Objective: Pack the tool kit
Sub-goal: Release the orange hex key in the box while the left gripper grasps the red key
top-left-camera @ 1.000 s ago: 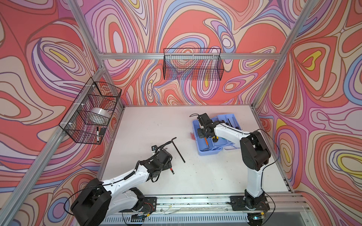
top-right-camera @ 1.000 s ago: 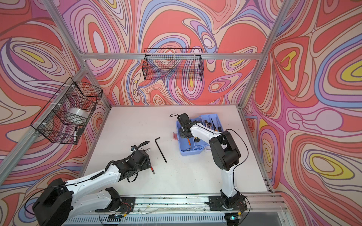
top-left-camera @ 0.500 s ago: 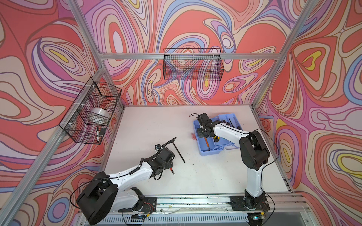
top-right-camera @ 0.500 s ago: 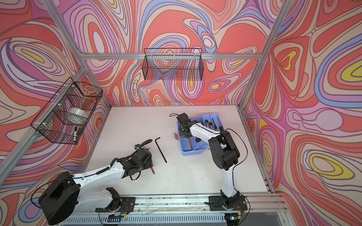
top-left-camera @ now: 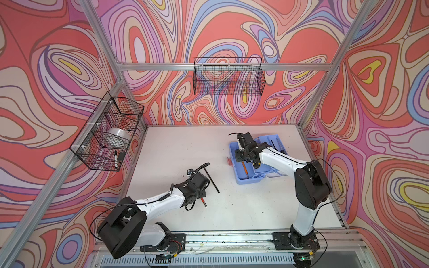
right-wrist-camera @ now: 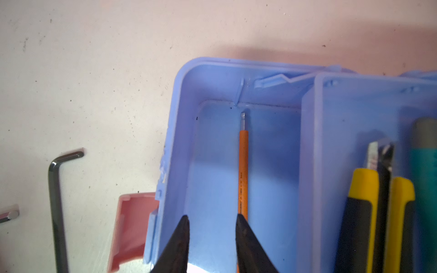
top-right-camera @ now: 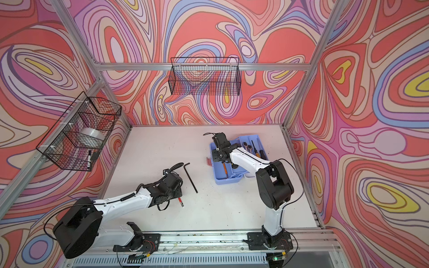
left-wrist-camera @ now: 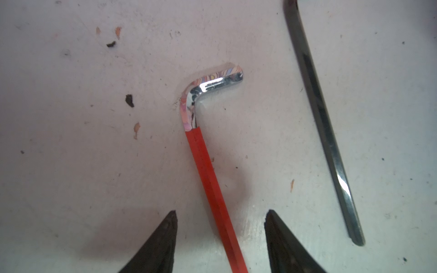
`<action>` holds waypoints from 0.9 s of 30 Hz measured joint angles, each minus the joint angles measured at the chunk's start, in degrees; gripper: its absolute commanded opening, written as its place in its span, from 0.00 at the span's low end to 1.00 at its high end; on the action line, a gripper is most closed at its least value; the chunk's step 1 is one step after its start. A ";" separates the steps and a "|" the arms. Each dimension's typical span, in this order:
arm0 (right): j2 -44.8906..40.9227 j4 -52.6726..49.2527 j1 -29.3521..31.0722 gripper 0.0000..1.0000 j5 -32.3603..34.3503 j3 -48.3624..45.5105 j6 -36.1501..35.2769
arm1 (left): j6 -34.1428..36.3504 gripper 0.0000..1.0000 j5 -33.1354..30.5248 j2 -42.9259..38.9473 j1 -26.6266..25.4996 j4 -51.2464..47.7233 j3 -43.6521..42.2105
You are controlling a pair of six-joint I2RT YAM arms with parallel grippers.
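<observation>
Left wrist view: left gripper jaws apart, straddling red key flat on table, gap either side; black key lay outside one jaw. Top views hid those jaws.

Right wrist view: right gripper jaws apart over toolbox, orange key beside one jaw. Only top view showed whole tray.

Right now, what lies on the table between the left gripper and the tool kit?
Only the black hex key, lying flat, clear of both the left gripper and the tool kit; otherwise bare table. Both top views show it.
</observation>
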 measured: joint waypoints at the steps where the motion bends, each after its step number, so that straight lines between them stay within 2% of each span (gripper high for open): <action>1: -0.17 0.22 0.07 0.34 -0.17 -0.37 0.11 | 0.02 0.50 0.02 0.42 0.00 0.00 0.13; 8: -1.60 1.79 0.11 0.35 -1.68 -3.54 1.25 | 0.52 0.29 0.31 3.78 0.00 -0.28 1.55; 14: -3.10 4.31 0.11 0.38 -4.70 -7.63 3.26 | 1.36 0.17 0.39 5.51 0.00 -0.28 2.40; 19: -3.23 6.71 0.35 0.40 -7.91 -11.04 5.05 | 1.53 0.11 0.15 6.27 0.00 0.09 2.82; 27: -5.88 8.55 1.22 0.40 -8.66 -15.47 7.80 | 1.53 0.05 -0.37 6.25 0.00 0.02 2.82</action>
